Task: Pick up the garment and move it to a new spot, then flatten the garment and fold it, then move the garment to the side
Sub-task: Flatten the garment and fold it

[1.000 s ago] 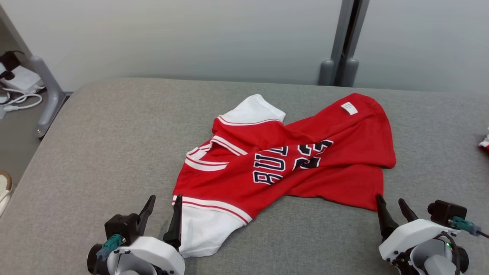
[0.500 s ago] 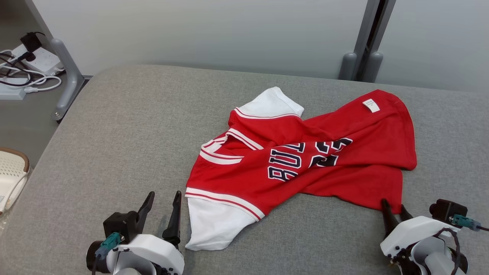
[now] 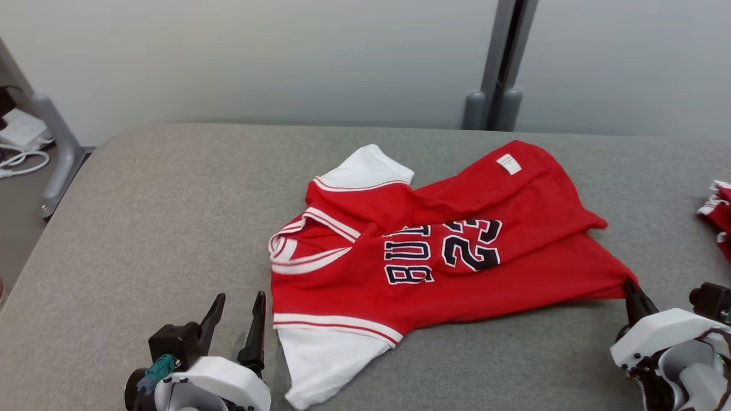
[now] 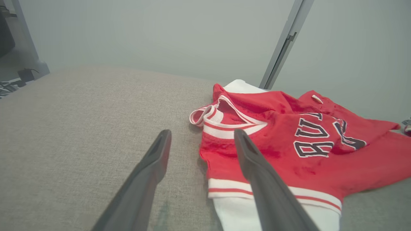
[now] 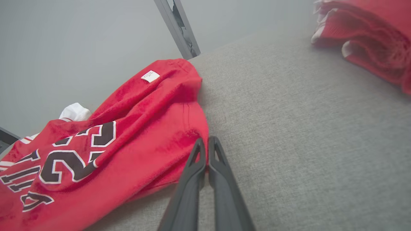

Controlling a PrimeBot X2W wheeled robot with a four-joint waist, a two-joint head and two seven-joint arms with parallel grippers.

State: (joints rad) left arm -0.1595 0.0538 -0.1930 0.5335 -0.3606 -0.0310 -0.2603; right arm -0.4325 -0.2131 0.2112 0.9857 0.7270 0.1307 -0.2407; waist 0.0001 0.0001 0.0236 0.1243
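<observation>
— Jaws? And the arms?
— The right gripper (image 3: 630, 285) is low, pinched shut on the garment (image 3: 457, 274) at its near right hem corner. The left gripper (image 3: 240, 298) is spread wide, low, just beside its near white sleeve (image 3: 320, 359).
— Count?
— Two grippers, one garment mid grey table (image 3: 143, 228), and one red pile (image 3: 717, 211) to its right.

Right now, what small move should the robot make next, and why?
Probably slide the left gripper sideways onto the white sleeve and close it. The right gripper is shut on a corner of the shirt, while the left one is open beside the sleeve, gripping nothing. Lifting by one corner alone would likely bunch the shirt.
</observation>
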